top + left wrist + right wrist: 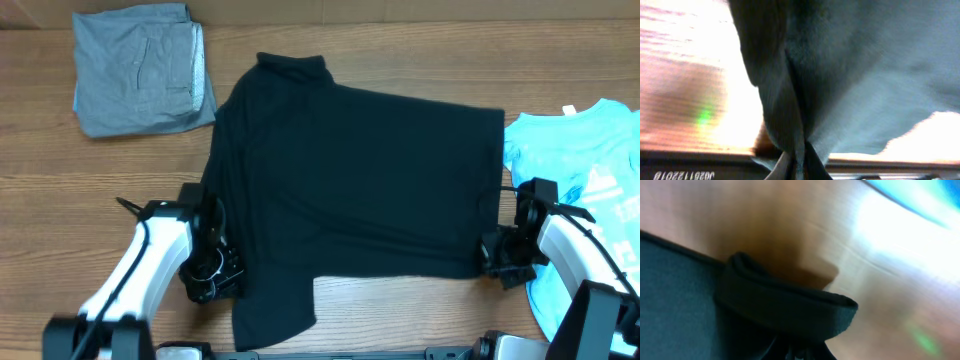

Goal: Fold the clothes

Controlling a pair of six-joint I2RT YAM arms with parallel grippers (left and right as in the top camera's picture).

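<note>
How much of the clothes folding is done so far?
Looks done: the grey garment sits folded at the far left. In hand: the black T-shirt lies spread out, with the left gripper and right gripper each shut on an edge of it. Left: folding that shirt, then probably the light-blue T-shirt waiting at the right.

The spread T-shirt [360,180] lies mid-frame on the bench [400,310], with a folded garment [140,70] upper left and a printed T-shirt [590,200] at the right edge. The left claw [215,265] is at its lower-left edge, the right claw [495,255] at its lower-right.
</note>
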